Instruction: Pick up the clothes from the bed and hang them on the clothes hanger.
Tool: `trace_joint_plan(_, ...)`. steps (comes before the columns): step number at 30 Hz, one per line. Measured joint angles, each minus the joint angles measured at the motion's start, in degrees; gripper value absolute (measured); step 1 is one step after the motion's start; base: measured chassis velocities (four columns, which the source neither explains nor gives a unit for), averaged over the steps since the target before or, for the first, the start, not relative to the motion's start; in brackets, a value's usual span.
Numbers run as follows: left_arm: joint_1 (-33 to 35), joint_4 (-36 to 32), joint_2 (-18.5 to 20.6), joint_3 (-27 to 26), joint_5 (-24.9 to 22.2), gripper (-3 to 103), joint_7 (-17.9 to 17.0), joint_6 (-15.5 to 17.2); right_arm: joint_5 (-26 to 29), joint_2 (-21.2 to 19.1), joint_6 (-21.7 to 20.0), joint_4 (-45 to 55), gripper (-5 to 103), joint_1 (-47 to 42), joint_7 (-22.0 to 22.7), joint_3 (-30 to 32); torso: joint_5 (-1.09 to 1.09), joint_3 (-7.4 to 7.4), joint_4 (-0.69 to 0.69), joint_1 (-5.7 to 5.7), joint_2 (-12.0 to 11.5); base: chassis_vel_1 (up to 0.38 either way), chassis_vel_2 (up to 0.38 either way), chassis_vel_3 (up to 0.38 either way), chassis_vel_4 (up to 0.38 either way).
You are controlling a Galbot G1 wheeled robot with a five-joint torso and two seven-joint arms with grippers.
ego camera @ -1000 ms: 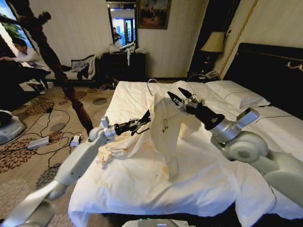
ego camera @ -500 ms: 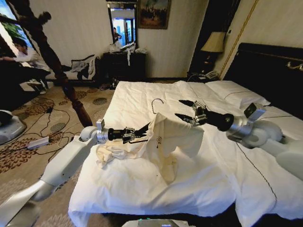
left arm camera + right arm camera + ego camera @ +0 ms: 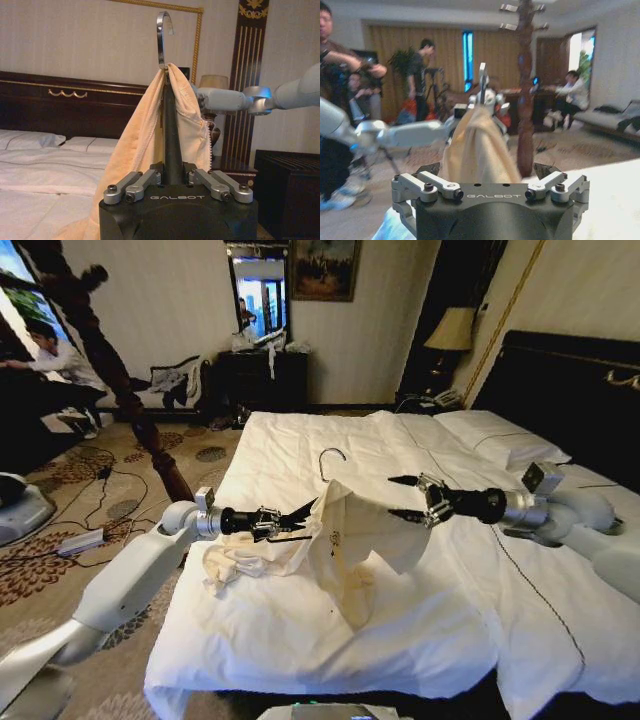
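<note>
Left wrist view: GALBOT lettering on the left gripper (image 3: 165,176), pinched on the clothes hanger (image 3: 165,75) — cream clothes (image 3: 145,135) draped over it, silver hook on top. Head view shows what the wrist misses — garment trailing onto the bed (image 3: 300,630), right gripper (image 3: 405,497) spread just beside the cloth.

Left hand (image 3: 290,519) clamped with arm outstretched; right hand (image 3: 405,497) spread wide, arm extended leftward.

"GALBOT" on both hands' housings
</note>
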Motion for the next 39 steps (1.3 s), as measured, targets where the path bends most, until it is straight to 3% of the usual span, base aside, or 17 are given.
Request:
trace_joint_plan(7, -1.4, -1.6, 1.1, 2.7, 0.6, 17, -0.3, 0.2, -2.5, -0.2, -0.9, -1.3, 101, -0.3, -2.3, -0.3, 0.0, 0.0, 0.01, 0.0, 0.0, 0.0, 0.0, 0.0, 0.0)
trace_joint_plan(10, -2.4, -1.9, 1.0, 3.7, 0.6, 17, -0.4, 0.2, -3.5, -0.3, -1.6, -1.8, 86, -0.4, -4.2, -0.3, 0.0, 0.0, -0.01, 0.0, 0.0, 0.0, 0.0, 0.0, 0.0)
trace_joint_plan(12, -2.7, -1.9, 1.0, 4.0, 0.6, 17, -0.4, 0.2, -3.7, -0.3, -1.9, -1.9, 86, -0.4, -5.0, -0.3, 0.0, 0.0, -0.01, 0.0, 0.0, 0.0, 0.0, 0.0, 0.0)
trace_joint_plan(15, -3.6, -1.9, 1.0, 5.3, 0.6, 17, -0.4, 0.2, -5.0, -0.4, -3.0, -2.4, 70, -0.2, -8.0, -0.3, -0.01, 0.0, 0.0, 0.0, 0.0, 0.0, 0.0, 0.0, 0.0)
trace_joint_plan(18, -4.0, -2.0, 0.7, 5.7, 0.6, 17, -0.5, 0.3, -5.9, -0.3, -3.2, -2.7, 65, -0.3, -8.5, -0.3, -0.01, 0.0, 0.0, 0.0, 0.0, 0.0, 0.0, 0.0, 0.0)
trace_joint_plan(19, -4.1, -2.0, 0.4, 5.9, 0.6, 17, -0.7, 0.3, -6.6, -0.2, -3.3, -2.9, 54, -0.3, -8.7, -0.3, 0.0, 0.0, -0.01, 0.0, 0.0, 0.0, 0.0, 0.0, 0.0)
trace_joint_plan(21, -4.2, -2.0, 0.2, 6.0, 0.5, 17, -0.8, 0.4, -7.2, 0.0, -3.4, -3.0, 54, -0.4, -8.8, -0.2, 0.0, 0.0, -0.01, 0.0, 0.0, 0.0, 0.0, 0.0, 0.0)
trace_joint_plan(25, -4.6, -1.9, -0.6, 6.2, 0.2, 17, -1.1, 0.6, -8.8, 0.4, -3.5, -3.3, 32, -0.5, -9.2, -0.2, 0.0, 0.0, 0.0, 0.0, 0.0, 0.0, 0.0, 0.0, 0.0)
trace_joint_plan(27, -4.8, -1.8, -0.8, 6.2, 0.1, 17, -1.1, 0.7, -9.0, 0.5, -3.5, -3.4, 32, -0.5, -9.3, -0.2, 0.0, 0.0, -0.01, 0.0, 0.0, 0.0, 0.0, 0.0, 0.0)
trace_joint_plan(30, -5.3, -1.6, -1.2, 6.6, 0.1, 17, -1.1, 0.7, -9.6, 0.7, -3.5, -3.6, 19, -0.5, -9.9, -0.2, 0.0, 0.0, -0.01, 0.0, 0.0, 0.0, 0.0, 0.0, 0.0)
trace_joint_plan(39, -6.1, -0.3, -2.2, 7.3, 0.7, 17, -0.9, 0.7, -9.9, 1.3, -3.5, -3.8, 19, -0.5, -10.1, -0.3, 0.0, 0.0, 0.0, 0.0, 0.0, 0.0, 0.0, 0.0, 0.0)
